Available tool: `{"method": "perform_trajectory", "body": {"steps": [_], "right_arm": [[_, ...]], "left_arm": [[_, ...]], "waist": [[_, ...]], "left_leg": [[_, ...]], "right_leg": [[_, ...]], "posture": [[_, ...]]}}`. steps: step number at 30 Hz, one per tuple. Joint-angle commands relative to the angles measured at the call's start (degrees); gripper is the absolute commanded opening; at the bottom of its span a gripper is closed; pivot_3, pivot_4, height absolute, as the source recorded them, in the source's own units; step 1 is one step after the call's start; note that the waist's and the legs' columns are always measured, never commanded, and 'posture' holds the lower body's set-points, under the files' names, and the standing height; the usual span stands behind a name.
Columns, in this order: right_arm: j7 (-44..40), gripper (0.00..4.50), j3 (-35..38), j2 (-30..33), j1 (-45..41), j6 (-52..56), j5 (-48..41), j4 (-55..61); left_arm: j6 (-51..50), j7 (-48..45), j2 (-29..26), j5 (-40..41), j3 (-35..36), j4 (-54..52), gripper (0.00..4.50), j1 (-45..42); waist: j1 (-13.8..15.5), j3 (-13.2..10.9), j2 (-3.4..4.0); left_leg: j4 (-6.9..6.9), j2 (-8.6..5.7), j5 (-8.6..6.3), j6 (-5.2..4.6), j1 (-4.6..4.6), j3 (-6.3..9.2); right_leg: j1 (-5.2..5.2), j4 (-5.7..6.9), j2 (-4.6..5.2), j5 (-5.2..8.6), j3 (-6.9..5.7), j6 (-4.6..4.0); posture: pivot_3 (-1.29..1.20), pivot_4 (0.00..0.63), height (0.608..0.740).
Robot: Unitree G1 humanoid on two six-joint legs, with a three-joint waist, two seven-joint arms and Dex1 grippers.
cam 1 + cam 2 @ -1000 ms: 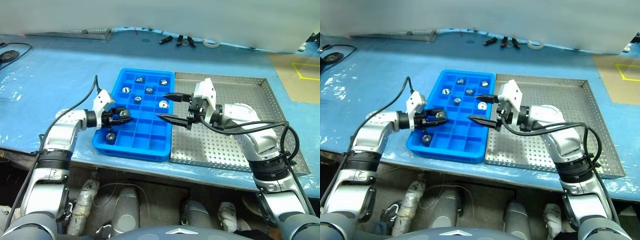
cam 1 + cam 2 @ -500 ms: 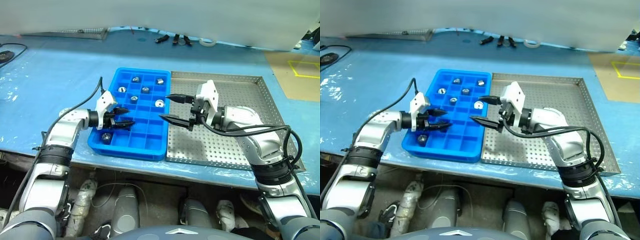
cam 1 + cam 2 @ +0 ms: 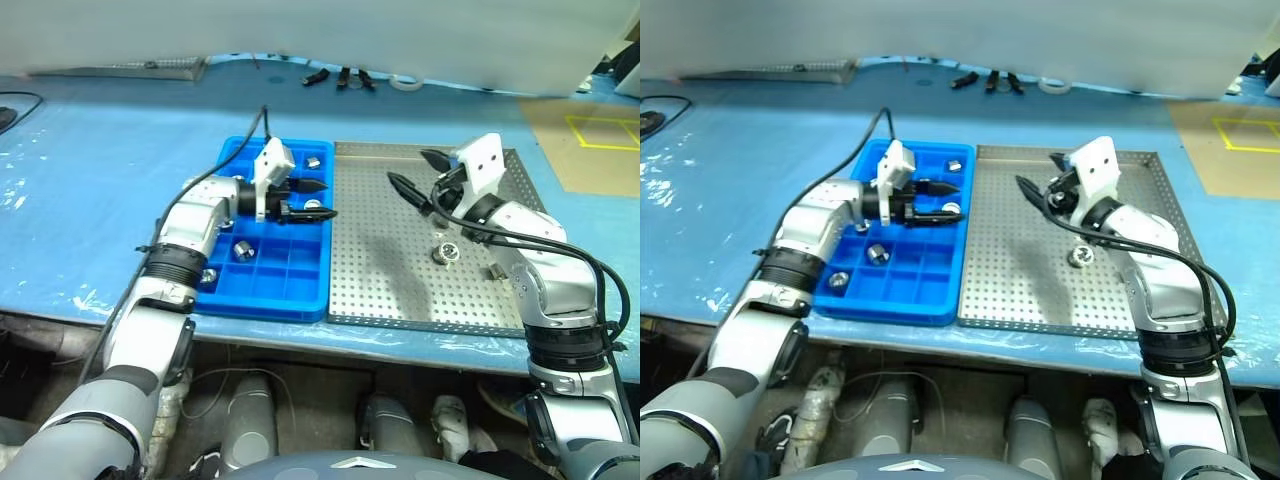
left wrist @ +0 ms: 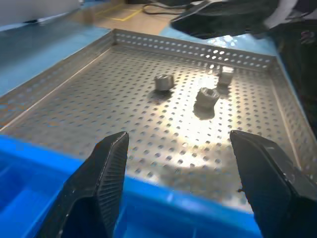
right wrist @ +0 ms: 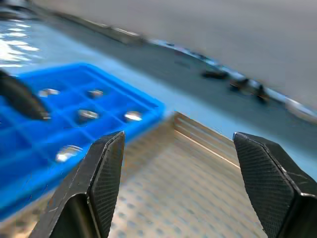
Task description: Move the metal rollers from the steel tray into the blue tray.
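You have three rollers left in the steel tray (image 3: 400, 290), grouped toward its 3 o'clock side: one (image 3: 445, 253) lies flat with its hole up, one (image 3: 497, 271) sits just beyond it nearer the rim, and a third shows beside them in the left wrist view (image 4: 164, 82). The rest already sit in the blue tray (image 3: 262, 295), mostly along its 12 o'clock rows and at its 7 o'clock corner. Your right hand (image 3: 412, 172) hangs over the steel tray at about 12 o'clock from the nearest roller, its fingers spread wide and holding nothing. Your left hand (image 3: 313, 198) is over the blue tray's 3 o'clock edge, pointing toward the steel tray, also spread wide and empty. The right hand looks better placed for the next pick. Tip it down and bring it toward 6 o'clock until the fingers straddle the nearest roller, then close across its round sides. Come down squarely, because a small smooth cylinder may roll off over the perforated floor if one finger touches first.
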State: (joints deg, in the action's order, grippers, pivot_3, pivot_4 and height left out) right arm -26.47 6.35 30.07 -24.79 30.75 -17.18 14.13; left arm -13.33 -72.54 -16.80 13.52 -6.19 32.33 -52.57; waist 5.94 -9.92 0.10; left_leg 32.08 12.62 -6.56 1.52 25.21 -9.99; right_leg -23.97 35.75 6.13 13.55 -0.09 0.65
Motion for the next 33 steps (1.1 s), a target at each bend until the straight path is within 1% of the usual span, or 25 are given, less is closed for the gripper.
{"method": "perform_trajectory", "body": {"steps": [1, 6, 10, 12, 15, 24, 27, 28, 33], "right_arm": [[3.3, 3.69, 4.9, -0.3, 5.0, 3.2, -1.2, 5.1], [3.1, 3.69, 4.6, -2.0, 15.7, 2.3, -1.0, 6.7], [3.4, 3.69, 2.2, -4.2, 18.2, -1.8, 1.4, 3.1], [3.7, 3.69, 1.1, -4.5, 18.4, -4.2, 3.5, -0.3], [3.9, 3.69, 1.4, -5.4, 17.6, -7.3, 4.3, -4.5], [3.9, 3.69, -0.1, -6.7, 14.1, -11.4, 6.6, -13.0], [3.2, 4.19, -0.7, -7.2, 13.2, -10.6, 6.3, -14.0], [3.4, 4.47, -1.0, -7.3, 13.1, -10.6, 6.8, -14.0], [4.5, 4.47, -2.0, -8.3, 12.8, -10.6, 8.2, -14.6]], "left_arm": [[1.5, -2.3, 1.7, 1.1, -0.5, 0.8, 3.43, -2.8], [2.6, -4.3, 3.8, 0.8, -1.1, 3.3, 3.43, -4.3], [3.5, -4.9, 4.7, 0.6, -1.1, 5.6, 3.43, -5.4], [3.7, -5.1, 4.9, 0.4, -1.1, 5.9, 3.43, -5.6], [3.7, -5.4, 5.0, 0.4, -1.1, 5.7, 3.43, -5.5], [3.0, -4.8, 4.4, 0.4, -1.0, 4.1, 3.43, -4.2], [2.8, -4.3, 4.2, 0.3, -0.9, 4.0, 3.45, -4.1], [2.7, -4.3, 4.1, 0.3, -0.9, 4.1, 3.45, -4.0], [2.6, -4.0, 4.0, 0.2, -1.0, 3.7, 3.45, -3.7]], "waist": [[-0.8, 0.0, 0.00], [-2.6, 0.0, 0.00], [-4.4, 0.0, 0.01], [-4.8, 0.0, 0.01], [-5.0, 0.0, 0.01], [-5.0, 0.0, 0.02], [-5.0, 0.0, 0.01], [-4.9, 0.0, 0.02], [-4.8, 0.0, 0.01]], "left_leg": [[0.01, 0.00, -0.03, -0.05, -0.01, 0.00], [0.01, -0.01, -0.15, -0.24, -0.03, -0.07], [0.09, -0.04, -0.28, -0.46, -0.08, -0.14], [0.16, -0.06, -0.28, -0.47, -0.14, -0.17], [0.22, -0.09, -0.28, -0.47, -0.16, -0.18], [0.24, -0.16, -0.37, -0.66, -0.11, -0.21], [0.26, -0.16, -0.38, -0.68, -0.11, -0.22], [0.28, -0.16, -0.39, -0.69, -0.10, -0.23], [0.31, -0.16, -0.40, -0.71, -0.11, -0.22]], "right_leg": [[0.00, 0.00, -0.01, 0.00, 0.02, 0.00], [0.01, -0.08, 0.00, 0.00, 0.06, 0.00], [-0.01, -0.08, 0.01, 0.00, 0.12, 0.01], [0.02, -0.06, 0.02, -0.05, 0.12, 0.05], [0.07, -0.06, 0.05, -0.10, 0.15, 0.04], [0.06, -0.11, 0.04, -0.10, 0.16, 0.03], [0.07, -0.11, 0.04, -0.10, 0.16, 0.02], [0.09, -0.11, 0.05, -0.10, 0.16, 0.02], [0.14, -0.11, 0.05, -0.10, 0.16, 0.02]], "posture": [[-0.29, 0.150, 0.740], [-0.33, 0.150, 0.740], [-0.34, 0.150, 0.740], [-0.34, 0.150, 0.740], [-0.33, 0.150, 0.740], [-0.31, 0.150, 0.740], [-0.30, 0.150, 0.740], [-0.30, 0.150, 0.740], [-0.30, 0.150, 0.740]]}}
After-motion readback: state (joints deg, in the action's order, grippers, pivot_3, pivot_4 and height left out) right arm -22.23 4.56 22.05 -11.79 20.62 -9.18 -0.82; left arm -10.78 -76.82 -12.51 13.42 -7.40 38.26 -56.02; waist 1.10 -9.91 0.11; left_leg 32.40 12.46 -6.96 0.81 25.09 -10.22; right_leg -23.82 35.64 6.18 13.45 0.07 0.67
